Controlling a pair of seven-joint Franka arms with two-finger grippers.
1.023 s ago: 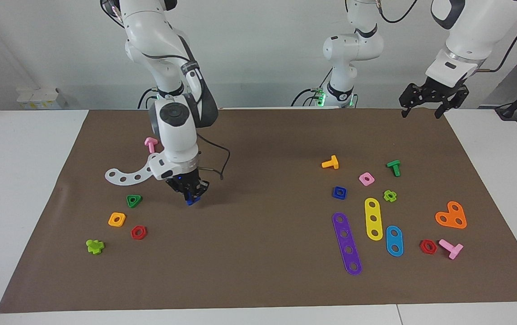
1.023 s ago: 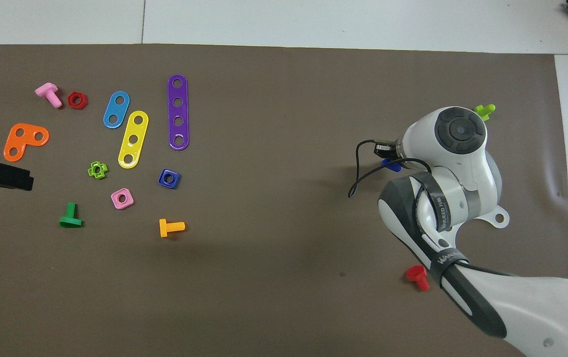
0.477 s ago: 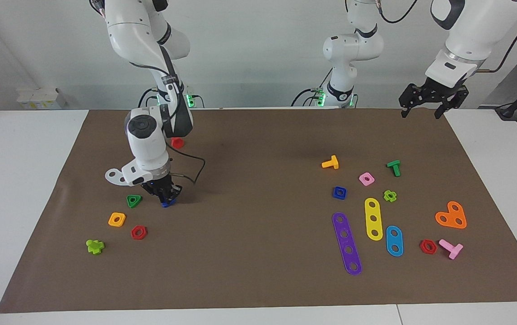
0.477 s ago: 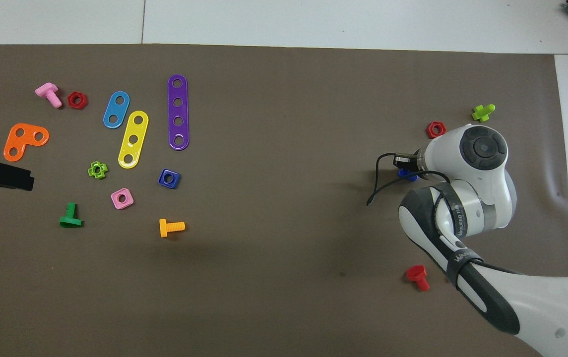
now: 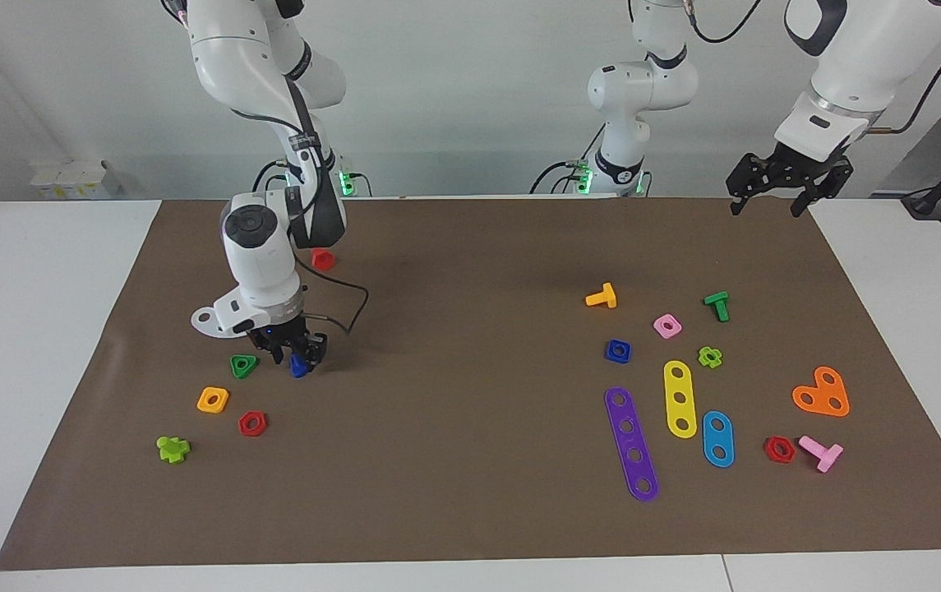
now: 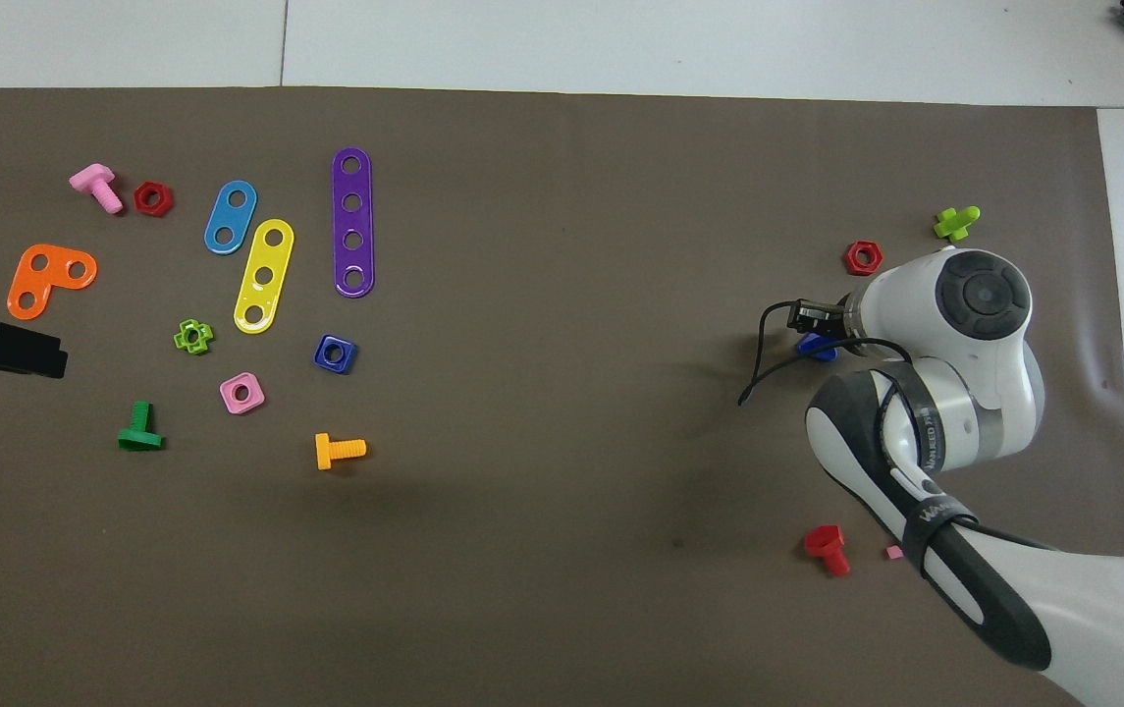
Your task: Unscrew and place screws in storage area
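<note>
Over the last second I had swung the right gripper (image 5: 297,355) across the brown mat (image 5: 470,510) toward the right arm's end, bringing it low beside the green triangular nut (image 5: 244,365), and it was opening to let go of the blue bolt (image 5: 298,367), though from here I couldn't be sure whether the bolt's tip was touching the mat. I judged that put the bolt at its storage spot, with the letting-go already under way. The blue square nut (image 5: 617,350) lay among the coloured strips, and the left gripper (image 5: 774,197) waited with its fingers spread over the mat's corner.
</note>
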